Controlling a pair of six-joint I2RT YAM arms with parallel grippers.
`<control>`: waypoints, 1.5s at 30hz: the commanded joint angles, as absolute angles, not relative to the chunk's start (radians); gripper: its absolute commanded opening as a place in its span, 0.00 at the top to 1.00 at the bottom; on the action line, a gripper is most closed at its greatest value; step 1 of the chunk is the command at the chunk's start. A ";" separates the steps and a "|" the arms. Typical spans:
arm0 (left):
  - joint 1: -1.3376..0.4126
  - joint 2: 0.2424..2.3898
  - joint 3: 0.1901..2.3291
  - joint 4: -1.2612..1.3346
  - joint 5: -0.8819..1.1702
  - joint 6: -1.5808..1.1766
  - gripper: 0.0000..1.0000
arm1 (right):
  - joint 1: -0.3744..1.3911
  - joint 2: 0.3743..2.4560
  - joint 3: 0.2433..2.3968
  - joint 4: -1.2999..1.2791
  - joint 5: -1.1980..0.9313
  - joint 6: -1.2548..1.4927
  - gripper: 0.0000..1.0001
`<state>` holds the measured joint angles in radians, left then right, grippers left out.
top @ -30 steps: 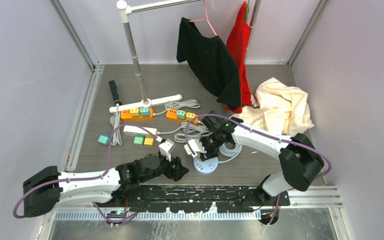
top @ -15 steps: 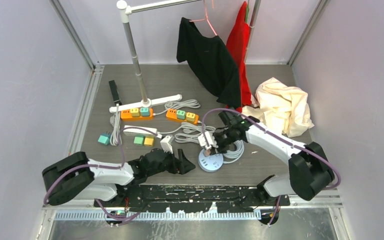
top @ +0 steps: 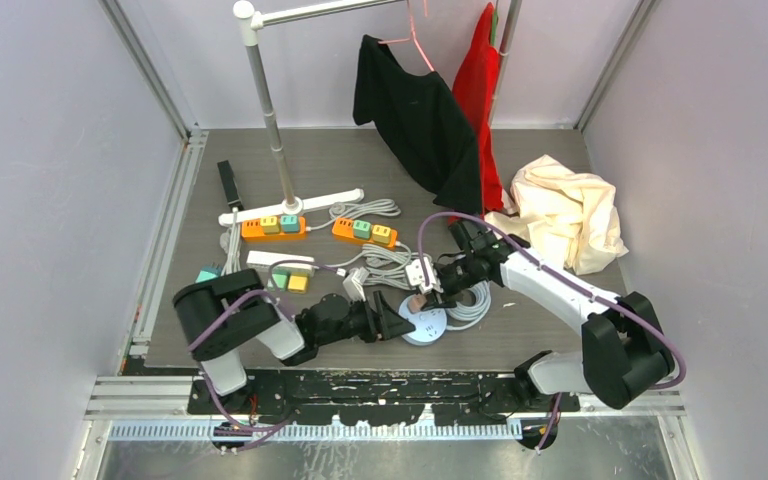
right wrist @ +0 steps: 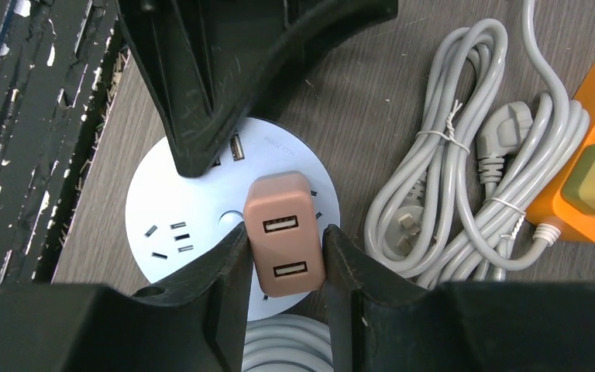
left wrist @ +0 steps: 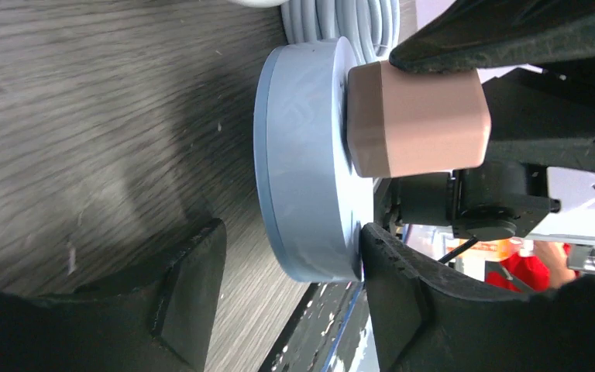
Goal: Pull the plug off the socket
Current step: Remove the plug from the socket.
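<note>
Lying low on the worktop [left wrist: 85,116], the left tool [left wrist: 290,291] straddles the round socket [left wrist: 302,178], released; the right tool [right wrist: 285,260] clenches its pink USB plug [right wrist: 279,221].

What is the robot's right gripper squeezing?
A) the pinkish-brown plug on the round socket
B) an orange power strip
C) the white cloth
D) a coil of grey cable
A: in the right wrist view the right gripper has a finger pressed on each side of the pinkish-brown plug, which sits on the round socket.
</note>
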<state>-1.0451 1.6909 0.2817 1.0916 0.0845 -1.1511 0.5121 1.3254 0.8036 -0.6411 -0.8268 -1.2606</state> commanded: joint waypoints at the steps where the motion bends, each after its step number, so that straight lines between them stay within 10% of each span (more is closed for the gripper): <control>1: -1.045 1.818 0.336 1.323 0.128 -1.253 0.41 | 0.512 1.276 0.803 -0.609 -0.922 -1.224 0.99; 9: -1.043 1.910 0.351 1.430 0.124 -1.308 1.00 | 0.512 1.282 0.782 -0.576 -0.893 -1.218 0.99; 22: -1.044 1.875 0.362 1.336 0.087 -1.344 1.00 | 0.633 1.316 0.739 -0.283 -0.769 -0.882 0.99; 35: -0.974 1.862 0.284 1.349 0.114 -1.336 1.00 | 0.501 1.279 0.701 -0.542 -0.922 -1.330 0.99; 45: -0.974 1.880 0.295 1.297 0.105 -1.331 1.00 | 0.612 1.303 0.736 -0.205 -0.768 -0.817 0.99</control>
<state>-0.9749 1.8870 0.2832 1.3121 0.1696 -1.3811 0.5999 1.3071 0.7086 -0.3626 -0.7105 -0.9855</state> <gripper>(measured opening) 0.332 0.402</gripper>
